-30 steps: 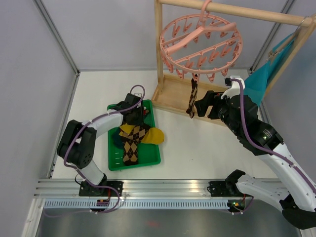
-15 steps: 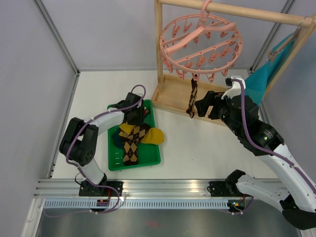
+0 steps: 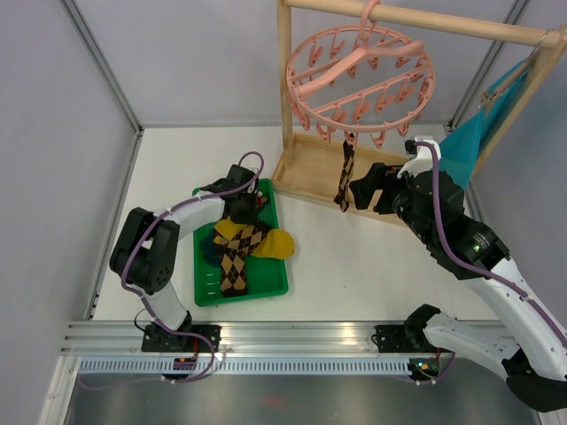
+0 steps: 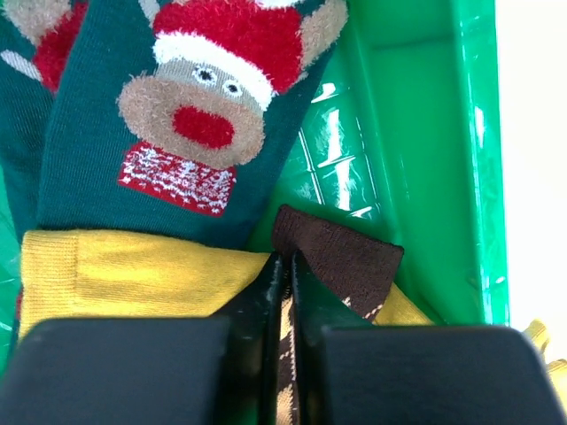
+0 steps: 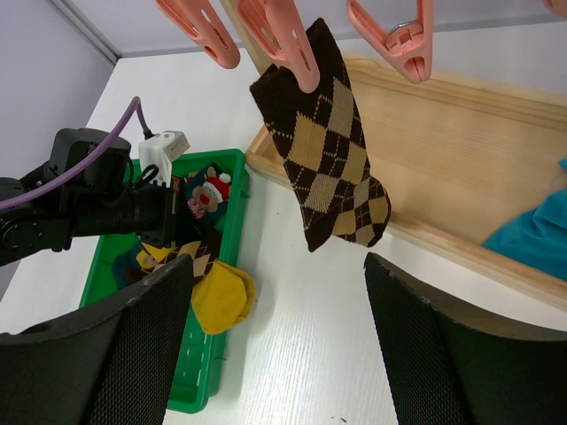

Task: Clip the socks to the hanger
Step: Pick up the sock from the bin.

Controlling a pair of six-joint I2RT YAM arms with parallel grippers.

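On my overhead feed the left arm is reaching into the green tray (image 3: 209, 285) at the left of the table (image 3: 354, 257). Its wrist camera shows the left gripper (image 4: 283, 261) with its jaws drawn almost together. Only a thin slit is left between them, and the tips are nipping the edge of the dark brown cuff of the loose argyle sock (image 4: 341, 257). A sliver of tan diamond pattern shows through the slit lower down. That cuff lies on top of a mustard-yellow sock (image 4: 133, 266). Above both sits a dark teal sock (image 4: 177, 133) with a fluffy red-nosed reindeer face in a red-and-white hat. A second teal sock is only partly in view at the left edge. On the right side, the right gripper (image 5: 279, 266) stands spread wide with nothing in it. It is just below and beside the clipped argyle sock (image 5: 332, 168), and I see clear space between the fingers and the fabric. That sock hangs by its cuff from one pink clip (image 5: 288, 40) on the near rim of the round pink hanger (image 3: 357, 53). The clips on either side of it are bare. The hanger hooks over the top bar of the wooden rack (image 3: 284, 88), and a teal cloth (image 3: 465, 146) is draped at the rack's right end. A second mustard sock (image 3: 276, 243) spills over the tray's right rim.
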